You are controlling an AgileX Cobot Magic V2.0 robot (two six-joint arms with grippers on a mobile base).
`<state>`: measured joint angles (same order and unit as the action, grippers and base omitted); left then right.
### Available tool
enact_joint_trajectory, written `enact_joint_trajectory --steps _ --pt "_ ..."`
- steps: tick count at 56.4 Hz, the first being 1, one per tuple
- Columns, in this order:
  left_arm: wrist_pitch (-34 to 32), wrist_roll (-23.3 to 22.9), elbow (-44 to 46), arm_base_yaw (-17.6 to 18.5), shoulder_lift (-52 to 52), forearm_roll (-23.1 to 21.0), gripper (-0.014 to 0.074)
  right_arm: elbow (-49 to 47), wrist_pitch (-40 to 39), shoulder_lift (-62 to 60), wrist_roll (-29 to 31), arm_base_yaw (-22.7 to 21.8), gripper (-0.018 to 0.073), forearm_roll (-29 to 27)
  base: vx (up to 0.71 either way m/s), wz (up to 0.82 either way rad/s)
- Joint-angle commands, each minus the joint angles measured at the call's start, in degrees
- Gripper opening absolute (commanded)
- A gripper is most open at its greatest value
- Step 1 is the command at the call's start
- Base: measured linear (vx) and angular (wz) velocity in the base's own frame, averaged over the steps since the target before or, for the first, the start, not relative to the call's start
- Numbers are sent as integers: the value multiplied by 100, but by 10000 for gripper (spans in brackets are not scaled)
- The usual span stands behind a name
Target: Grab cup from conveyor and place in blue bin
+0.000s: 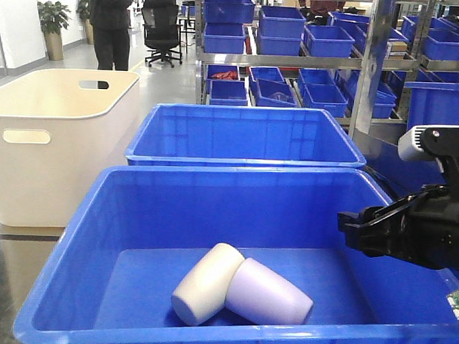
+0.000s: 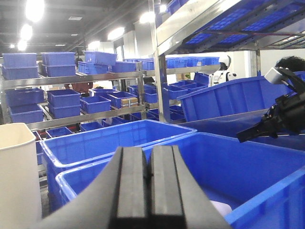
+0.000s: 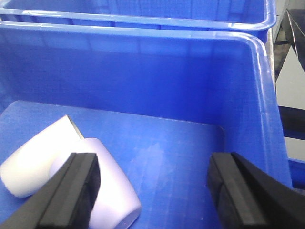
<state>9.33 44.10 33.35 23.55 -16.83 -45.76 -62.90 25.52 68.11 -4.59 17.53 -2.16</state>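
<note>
Our right gripper point(image 3: 152, 186) hangs jaws apart, empty; lavender cup point(image 3: 112, 191) lies low centre in the blue bin point(image 3: 190, 62); left gripper point(image 2: 147, 176) pressed together.

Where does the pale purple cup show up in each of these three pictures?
Front view: purple cup lies low centre in the blue bin, touching the cream cup.
Left wrist view: not identifiable.
Right wrist view: lower left, behind the right hand.
Shared landmark: the blue bin.

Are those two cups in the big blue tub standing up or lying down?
Lying down. The cream cup and lilac cup rest on their sides, touching, on the blue bin floor.
</note>
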Motion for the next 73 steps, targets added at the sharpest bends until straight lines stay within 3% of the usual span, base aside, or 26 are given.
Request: enact_joint_trajectory --steps 1,13,18,24,27,28,34,36,45,62,73 --pt "-411 -15 141 36 -50 -86 -7 -162 -459 -118 18 -8 539 19 0 0" --pt "-401 -80 42 36 -50 -100 -7 -162 -459 -118 18 -8 539 19 0 0" --pt "-616 -539 -232 -18 -8 291 -7 -162 -459 -118 18 -8 539 19 0 0" --pt "-870 -1781 -774 -261 144 1159 -7 -162 -459 -118 18 -8 539 19 0 0" --pt "-870 -1781 -1103 -392 264 1662 -7 -162 -459 -118 18 -8 539 19 0 0" --pt "-870 -1781 -1241 -489 339 2083 -7 -162 -459 -118 18 -8 539 19 0 0" --pt "-870 -1781 -1530 -981 670 3648 -7 -162 -459 -118 18 -8 539 19 0 0" --pt "-870 -1781 -1680 -1114 775 3826 -7 -162 -470 -113 18 -8 539 19 0 0" --pt "-870 -1781 -1919 -1684 1426 3875 -7 -162 -444 -113 18 -8 539 19 0 0" --pt "-870 -1781 -1997 -2124 1836 3858 -7 -162 -441 -113 18 -8 539 19 0 0" --pt "-870 -1781 -3002 -2282 1836 3933 -7 -162 -442 -113 18 -8 539 19 0 0"
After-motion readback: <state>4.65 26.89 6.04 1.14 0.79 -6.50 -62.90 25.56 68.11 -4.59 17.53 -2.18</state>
